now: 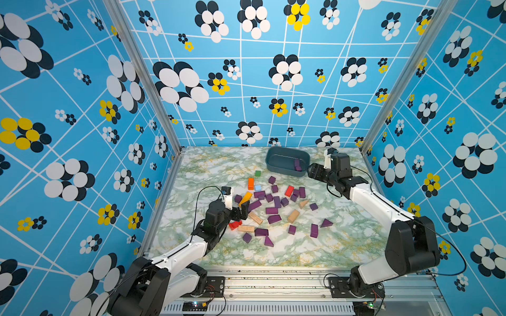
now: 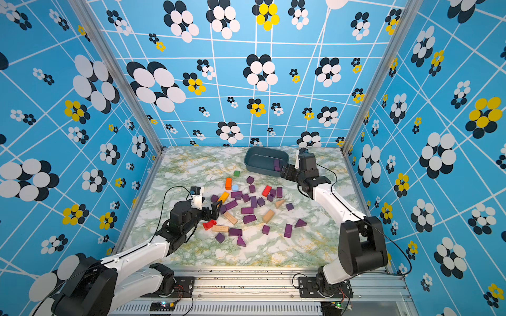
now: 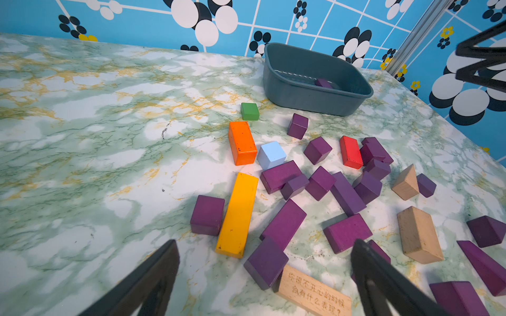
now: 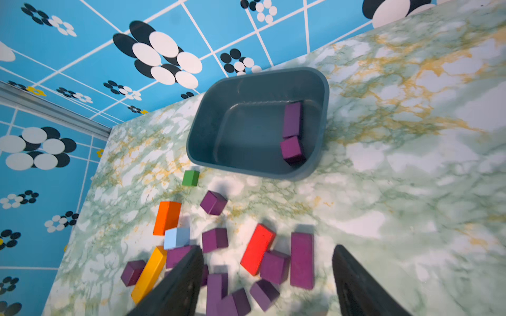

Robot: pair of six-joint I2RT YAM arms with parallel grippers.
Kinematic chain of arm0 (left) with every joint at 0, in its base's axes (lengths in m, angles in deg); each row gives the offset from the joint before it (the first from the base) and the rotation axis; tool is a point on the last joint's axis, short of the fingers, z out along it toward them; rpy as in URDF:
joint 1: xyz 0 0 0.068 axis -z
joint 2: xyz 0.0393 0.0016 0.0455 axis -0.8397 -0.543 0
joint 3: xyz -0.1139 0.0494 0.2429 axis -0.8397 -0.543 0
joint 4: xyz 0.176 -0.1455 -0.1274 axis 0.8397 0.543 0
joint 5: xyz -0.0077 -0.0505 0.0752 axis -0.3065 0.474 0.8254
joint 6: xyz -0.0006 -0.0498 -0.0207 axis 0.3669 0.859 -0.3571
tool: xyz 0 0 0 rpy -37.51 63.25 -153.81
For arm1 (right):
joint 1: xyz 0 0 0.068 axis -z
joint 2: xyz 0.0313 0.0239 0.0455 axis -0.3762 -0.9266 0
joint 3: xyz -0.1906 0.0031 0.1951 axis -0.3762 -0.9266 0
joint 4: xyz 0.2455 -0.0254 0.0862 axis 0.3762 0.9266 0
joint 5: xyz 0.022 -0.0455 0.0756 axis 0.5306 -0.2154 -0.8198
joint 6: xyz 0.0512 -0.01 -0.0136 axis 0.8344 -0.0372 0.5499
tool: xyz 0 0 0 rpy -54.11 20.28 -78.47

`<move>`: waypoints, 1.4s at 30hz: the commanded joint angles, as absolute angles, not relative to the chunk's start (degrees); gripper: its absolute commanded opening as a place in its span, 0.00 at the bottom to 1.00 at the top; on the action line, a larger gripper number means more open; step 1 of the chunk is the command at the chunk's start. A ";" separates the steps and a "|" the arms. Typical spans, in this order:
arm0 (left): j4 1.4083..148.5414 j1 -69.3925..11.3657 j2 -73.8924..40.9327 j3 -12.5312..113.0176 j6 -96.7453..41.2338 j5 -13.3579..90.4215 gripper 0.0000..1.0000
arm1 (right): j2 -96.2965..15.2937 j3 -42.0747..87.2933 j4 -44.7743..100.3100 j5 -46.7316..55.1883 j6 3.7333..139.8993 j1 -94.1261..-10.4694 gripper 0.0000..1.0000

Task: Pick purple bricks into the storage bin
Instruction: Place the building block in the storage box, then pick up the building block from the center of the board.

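My left claw (image 1: 242,211) hangs wide open and empty over the near left edge of the block pile. My right claw (image 1: 313,170) is at the right end of the storage bin (image 1: 282,171), jaws parted with nothing between them. The bin sits at the back of the marbled table (image 1: 213,169) and holds two purple bricks (image 4: 292,149). More purple bricks lie scattered mid-table among blocks of other colours (image 1: 250,183).
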State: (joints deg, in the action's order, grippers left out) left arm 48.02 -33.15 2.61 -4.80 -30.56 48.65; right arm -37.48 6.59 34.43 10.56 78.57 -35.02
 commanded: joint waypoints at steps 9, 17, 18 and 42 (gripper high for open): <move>54.88 -33.57 -0.11 0.41 -27.34 52.03 0.99 | -27.15 -7.76 35.15 16.90 70.61 -34.75 0.84; 60.40 -33.53 -0.26 4.18 -22.80 49.05 0.99 | -28.35 -12.34 32.94 16.09 68.00 -34.01 0.99; 61.09 -33.48 -0.07 4.73 -22.45 48.96 1.00 | -28.28 -12.85 32.73 15.78 68.22 -33.73 0.99; 65.09 -30.19 -9.80 17.50 -26.14 48.79 0.99 | -19.52 -15.82 44.11 17.94 71.84 -32.56 0.99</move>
State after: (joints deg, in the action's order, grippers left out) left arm 67.26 -31.64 -7.62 14.66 -23.26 49.05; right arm -20.87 -18.96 37.36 13.99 73.06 -32.84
